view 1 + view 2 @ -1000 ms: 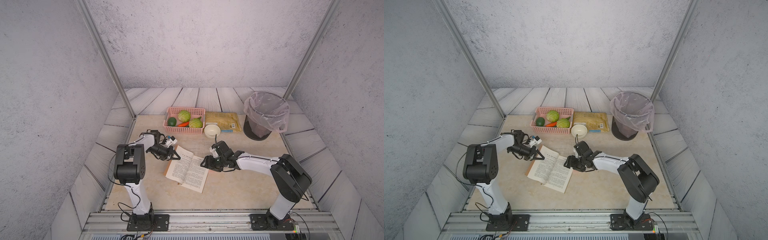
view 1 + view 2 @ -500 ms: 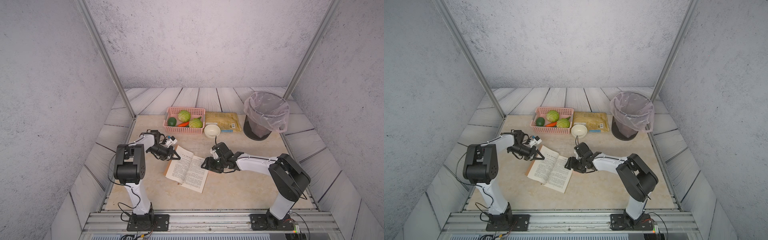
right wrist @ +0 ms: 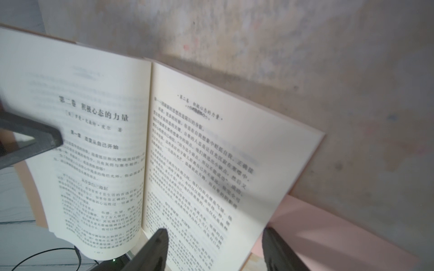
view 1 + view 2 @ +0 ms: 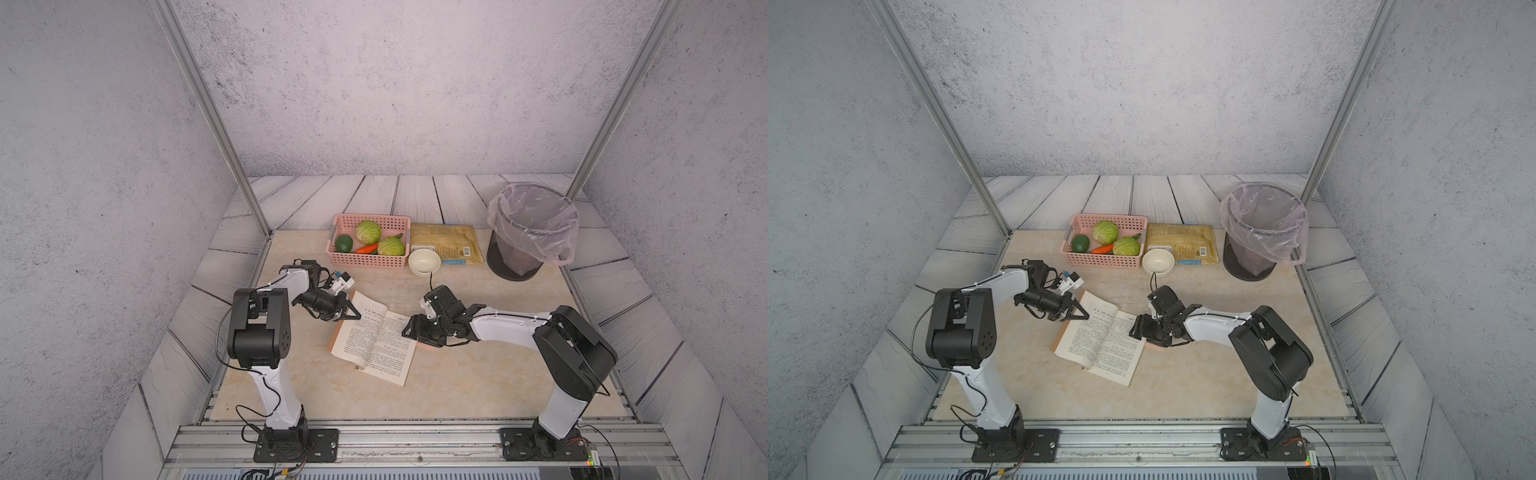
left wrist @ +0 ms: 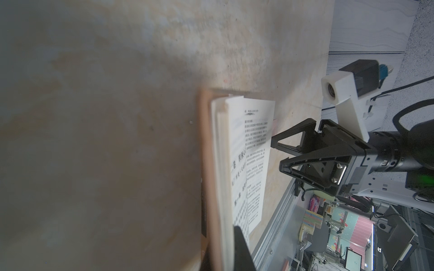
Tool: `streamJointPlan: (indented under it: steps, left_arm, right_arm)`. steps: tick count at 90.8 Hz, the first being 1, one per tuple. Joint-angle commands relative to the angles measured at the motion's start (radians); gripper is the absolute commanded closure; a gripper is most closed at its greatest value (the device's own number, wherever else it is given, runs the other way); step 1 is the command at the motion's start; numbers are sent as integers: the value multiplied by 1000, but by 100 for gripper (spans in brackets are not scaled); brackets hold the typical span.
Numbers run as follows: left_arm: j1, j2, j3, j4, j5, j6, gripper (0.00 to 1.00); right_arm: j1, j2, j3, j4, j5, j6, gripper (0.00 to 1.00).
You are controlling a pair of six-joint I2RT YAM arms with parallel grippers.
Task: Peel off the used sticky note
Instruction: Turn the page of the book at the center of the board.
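- Pink sticky note (image 3: 328, 230) lies at the book's (image 4: 374, 345) right edge, just beside the spread right jaws.
- Left jaws grip its left side.
- Of the two, right jaws are nearer.

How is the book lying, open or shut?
Open: the book lies spread, two printed pages showing either side of its spine.

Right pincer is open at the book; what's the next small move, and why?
Probably shift the right pincer toward the pink sticky note until its open jaws straddle it: they now straddle the open book's page edge, and the note pokes out beyond it.
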Motion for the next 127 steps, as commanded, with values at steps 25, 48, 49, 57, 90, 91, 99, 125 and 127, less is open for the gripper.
streamJointPlan:
  steps: [25,48,49,57,90,91,99,125,127]
  left_arm:
    - [10,19,-1,-7,-22,15,100]
    - [11,20,0,-9,-21,15,100]
    - [11,20,0,-9,-21,15,100]
    - [11,20,0,-6,-20,15,100]
    - [11,19,0,-9,-19,15,100]
    - [10,20,-1,-9,-19,16,100]
    - [11,20,-1,-9,-19,15,100]
    - [10,21,-1,-8,-19,15,100]
    - [10,20,-1,-8,-19,15,100]
  right_arm:
    - [5,23,23,9,-7,7,32]
    - [7,4,16,36,-19,14,32]
    - [7,4,16,37,-19,14,32]
    - [9,-5,15,47,-25,16,32]
    - [15,-18,10,89,-55,29,32]
    - [15,-18,10,91,-57,29,32]
    - [19,-18,10,106,-66,28,32]
    - [22,6,-9,138,-76,27,32]
    - [22,8,-10,139,-77,28,32]
